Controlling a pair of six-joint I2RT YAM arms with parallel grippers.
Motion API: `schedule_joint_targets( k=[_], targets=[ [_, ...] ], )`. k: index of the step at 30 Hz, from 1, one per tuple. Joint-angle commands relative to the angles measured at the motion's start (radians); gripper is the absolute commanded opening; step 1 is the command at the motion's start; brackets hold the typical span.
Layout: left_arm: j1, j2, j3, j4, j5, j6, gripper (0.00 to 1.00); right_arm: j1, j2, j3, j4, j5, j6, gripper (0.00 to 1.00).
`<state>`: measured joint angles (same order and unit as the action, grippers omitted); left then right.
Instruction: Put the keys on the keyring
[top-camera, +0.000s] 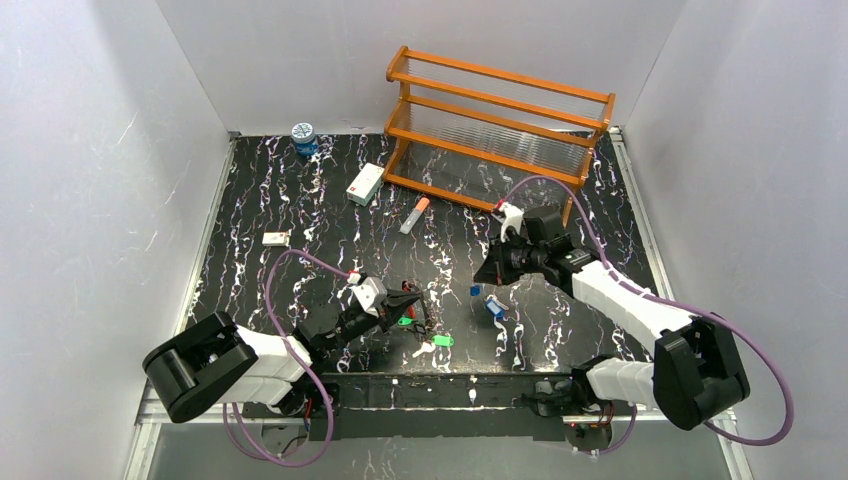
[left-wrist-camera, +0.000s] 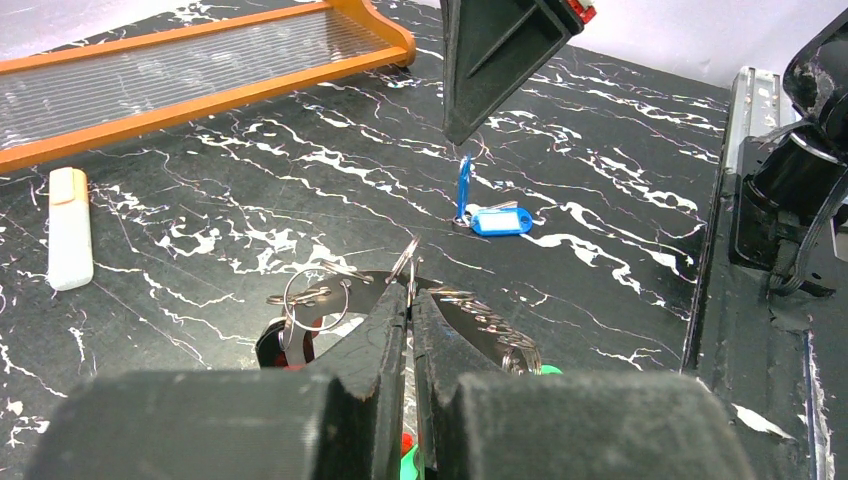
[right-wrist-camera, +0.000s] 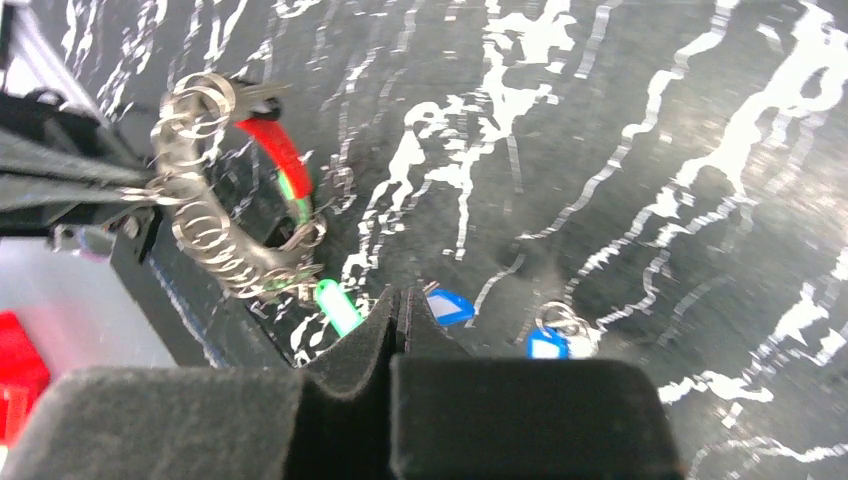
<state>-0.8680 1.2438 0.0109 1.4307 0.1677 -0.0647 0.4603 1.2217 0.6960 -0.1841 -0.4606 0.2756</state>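
Overhead, left gripper (top-camera: 410, 300): jaws pressed together, clamped on the keyring (top-camera: 420, 316), which hangs just past its tips.
Overhead, right gripper (top-camera: 486, 274): jaws together; one blue key is just beneath its tips, another lies nearby, green keys (top-camera: 440, 341) nearer the left gripper.
Left wrist, keyring: a small split ring pinched between the fingers, other rings spilling to both sides.
Left wrist, blue keys: ahead of the tips, one upright under the right gripper's point (held or only touching, I cannot tell).
Right wrist, keyring: up-left of the closed tips, its ring chain and red arc in the left gripper.
Right wrist, keys: one green, two blue, just beyond the tips.
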Motion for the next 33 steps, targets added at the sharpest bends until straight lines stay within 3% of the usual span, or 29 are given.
schedule_joint_targets(
  k=[1, 11, 33],
  targets=[
    [-0.002, -0.008, 0.02, 0.01, 0.017, -0.006, 0.0, 0.077, -0.01, 0.059, 0.074, -0.097, -0.051, 0.01],
    [-0.003, -0.008, 0.026, 0.008, 0.029, -0.013, 0.0, 0.216, 0.033, 0.108, 0.146, -0.143, -0.062, 0.01],
    [-0.003, 0.017, 0.052, 0.008, 0.082, -0.018, 0.0, 0.321, 0.103, 0.173, 0.176, -0.167, -0.101, 0.01]
  ],
)
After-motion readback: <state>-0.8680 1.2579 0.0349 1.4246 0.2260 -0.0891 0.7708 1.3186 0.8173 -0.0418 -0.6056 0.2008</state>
